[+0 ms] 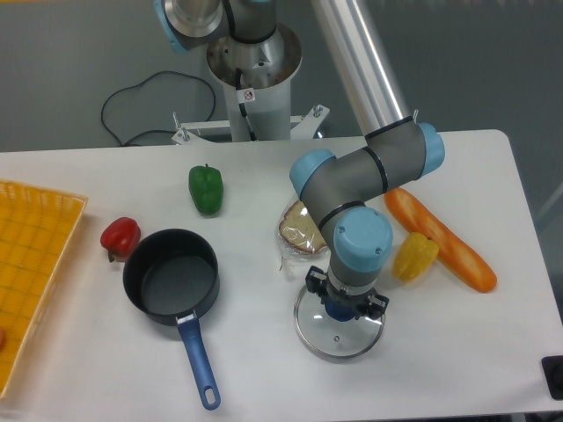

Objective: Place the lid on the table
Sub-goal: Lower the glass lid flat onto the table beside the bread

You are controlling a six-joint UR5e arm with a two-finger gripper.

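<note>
Lid (339, 332): round, clear glass, metal rim, blue centre knob partly seen under the tool. Lying flat on the table (457, 352), front of centre, apart from the pan.

Gripper (346, 308): pointing straight down over the lid's centre, at the knob. Fingers mostly hidden beneath the wrist; cannot tell whether closed on the knob or parted.

Arm (352, 180): grey links with light blue joint caps, reaching from behind the lid down to it.

Pan (171, 275): dark, round, uncovered, well to the left of the lid; blue handle (198, 362) pointing toward the front edge.

Bagged bread (302, 231): slice in clear wrap, just behind and left of the lid, partly covered by the arm.

Yellow pepper (414, 254): right of and behind the lid, near it.

Baguette (440, 238): orange, long, lying diagonally just beyond the yellow pepper, touching or nearly touching it.

Green pepper (206, 187): well behind and left of the lid, behind the pan.

Red pepper (120, 236): far left of the lid, just beside the pan's left rim.

Tray (35, 264): yellow-orange, gridded, farthest left of the lid, at the table's left edge, partly out of frame.

Robot base (253, 88): white column, behind the table, far behind the lid.
</note>
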